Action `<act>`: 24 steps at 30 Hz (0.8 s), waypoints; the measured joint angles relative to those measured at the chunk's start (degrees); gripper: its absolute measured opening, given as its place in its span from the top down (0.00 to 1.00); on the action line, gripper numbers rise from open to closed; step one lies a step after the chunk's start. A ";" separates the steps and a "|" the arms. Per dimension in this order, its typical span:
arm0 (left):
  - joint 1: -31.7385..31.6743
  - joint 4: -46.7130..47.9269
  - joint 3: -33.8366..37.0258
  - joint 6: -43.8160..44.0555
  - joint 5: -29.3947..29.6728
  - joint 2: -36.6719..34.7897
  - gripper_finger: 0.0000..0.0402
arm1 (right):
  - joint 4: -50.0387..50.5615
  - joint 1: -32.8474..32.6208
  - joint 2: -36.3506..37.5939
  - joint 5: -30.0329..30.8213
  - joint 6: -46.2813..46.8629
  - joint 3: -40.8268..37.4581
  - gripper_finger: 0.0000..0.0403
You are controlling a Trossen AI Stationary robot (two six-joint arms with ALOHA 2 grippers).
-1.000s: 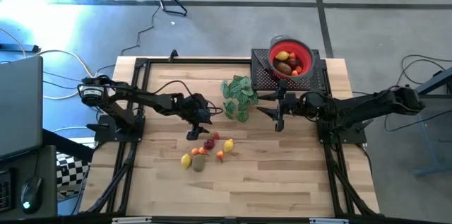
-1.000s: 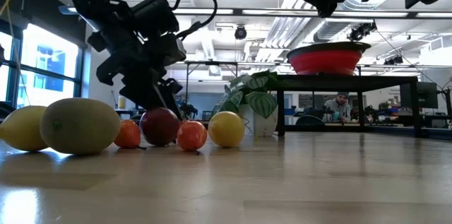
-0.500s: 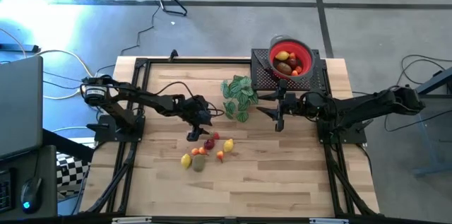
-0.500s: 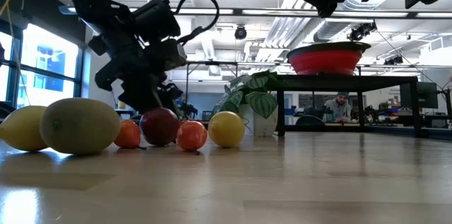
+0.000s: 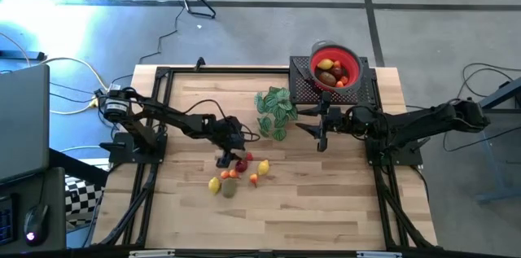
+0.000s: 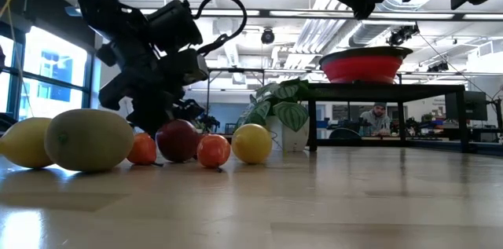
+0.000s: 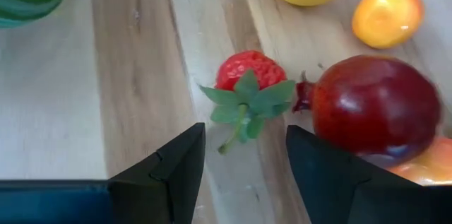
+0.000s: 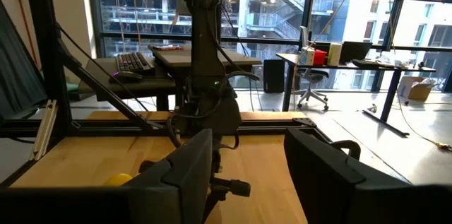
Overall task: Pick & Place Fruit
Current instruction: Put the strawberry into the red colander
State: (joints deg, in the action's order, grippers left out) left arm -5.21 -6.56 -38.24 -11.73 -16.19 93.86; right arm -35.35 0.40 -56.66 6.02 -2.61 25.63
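Note:
Several small toy fruits lie on the wooden table near its middle: a strawberry (image 7: 245,74) with green leaves, a dark red fruit (image 7: 371,107), a yellow lemon (image 5: 263,167), small orange pieces (image 6: 213,150) and a brown-green piece (image 6: 89,139). My left gripper (image 7: 244,167) slants down, open, just short of the strawberry, whose stem points toward the gap between the fingers. The gripper (image 5: 225,160) stands at the cluster's far left side. My right gripper (image 5: 320,137) waits open, raised, beside the plant. More fruit lies in the red bowl (image 5: 350,61).
The red bowl sits on a black stand (image 5: 366,87) at the table's far right. A green leafy plant (image 5: 275,110) stands between the arms. A second lemon (image 5: 215,184) lies at the cluster's near left. Bare wood lies toward the near edge.
My left gripper has sunk a little toward the fruit cluster, staying open. The fruits have kept their places.

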 joint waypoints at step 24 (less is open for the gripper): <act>-0.02 -0.23 0.00 0.31 1.88 0.00 0.60 | 0.00 -0.02 0.01 0.00 0.00 -0.02 0.57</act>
State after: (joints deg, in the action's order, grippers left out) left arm -5.23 -6.78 -38.24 -11.42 -14.31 93.86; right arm -35.35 0.38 -56.65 6.02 -2.61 25.61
